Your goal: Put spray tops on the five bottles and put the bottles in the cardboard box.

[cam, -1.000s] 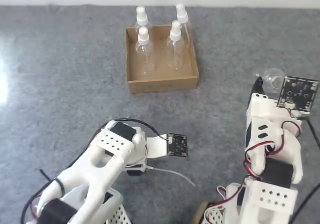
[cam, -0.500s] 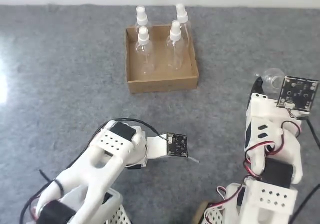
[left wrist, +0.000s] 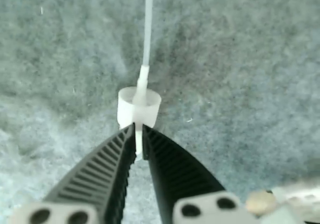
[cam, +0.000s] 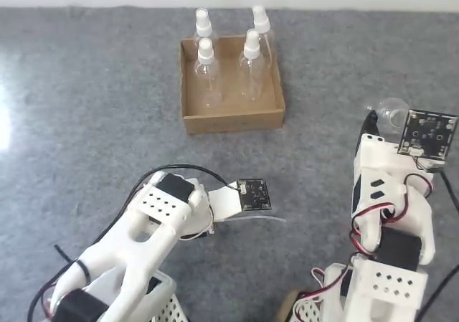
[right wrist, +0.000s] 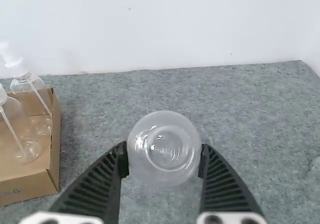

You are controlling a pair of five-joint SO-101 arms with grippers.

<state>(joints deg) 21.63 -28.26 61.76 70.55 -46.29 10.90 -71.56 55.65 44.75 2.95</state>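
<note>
I read this as the capping step for the last bottle. Four clear plastic bottles with white spray tops [cam: 206,67] stand in the shallow brown cardboard box [cam: 233,121], which sits well ahead of both arms on the grey felt counter [cam: 86,121]. My left claw [left wrist: 138,129] is pinched tight on the fifth white plastic spray top with its thin dip tube [left wrist: 139,104]. The jaws are nearly together on the narrow head, the round collar sits just past the tips, and the tube runs straight out ahead, so the long axis continues the claw's own line. From above, the tube [cam: 267,220] lies close to level over the counter and points across towards the right arm. My right claw [right wrist: 164,154] is clamped on the round clear plastic bottle with no top [right wrist: 164,149], one jaw on each side of its body. The bottle is held off the counter, seen above just beyond the claw's tips [cam: 391,110]. It faces the wrist camera end-on, so its long axis runs away from the claw, but I cannot tell which end faces the lens. My guess for the next move is to bring the two claws together, line the tube tip up with the bottle mouth, thread it in and seat the collar. The slender tube looks likely to flex and miss the opening.
</note>
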